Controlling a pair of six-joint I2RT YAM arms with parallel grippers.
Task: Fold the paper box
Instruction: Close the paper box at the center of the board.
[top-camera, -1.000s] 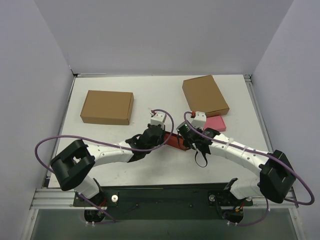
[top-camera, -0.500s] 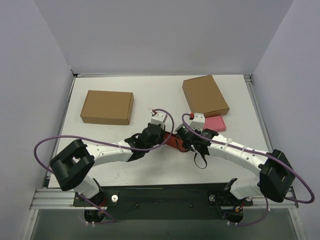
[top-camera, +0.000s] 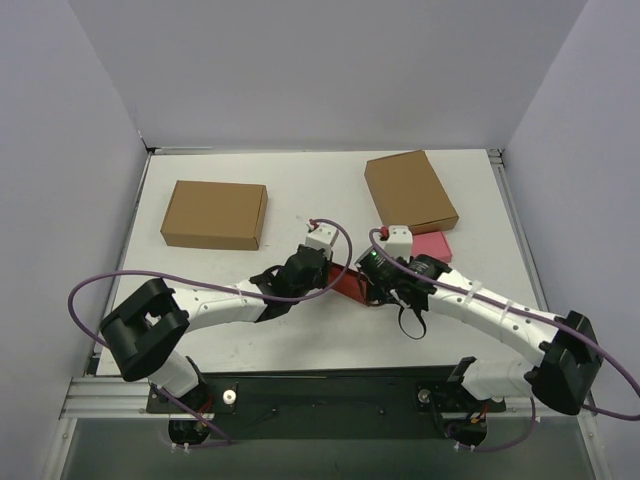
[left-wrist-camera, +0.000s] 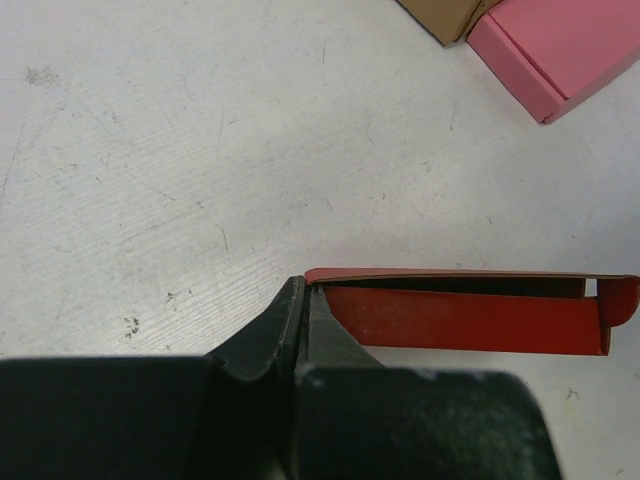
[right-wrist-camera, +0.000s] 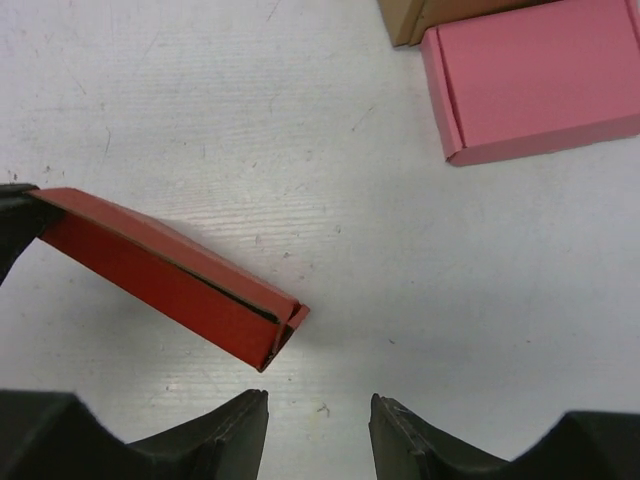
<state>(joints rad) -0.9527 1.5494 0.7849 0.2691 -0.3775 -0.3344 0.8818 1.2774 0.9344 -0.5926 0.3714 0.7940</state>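
Three other boxes lie beyond the work: a brown box (top-camera: 215, 214) at upper left of the overhead frame, a second brown box (top-camera: 410, 190) at upper right, and a pink box (top-camera: 432, 246) just beside the latter. The paper box (top-camera: 352, 285) sits at frame centre on the table (top-camera: 300, 180), its ends covered by both wrists. The left gripper (left-wrist-camera: 303, 290) is pinched on its corner, while the right gripper (right-wrist-camera: 318, 405) is spread, clear of the box end.
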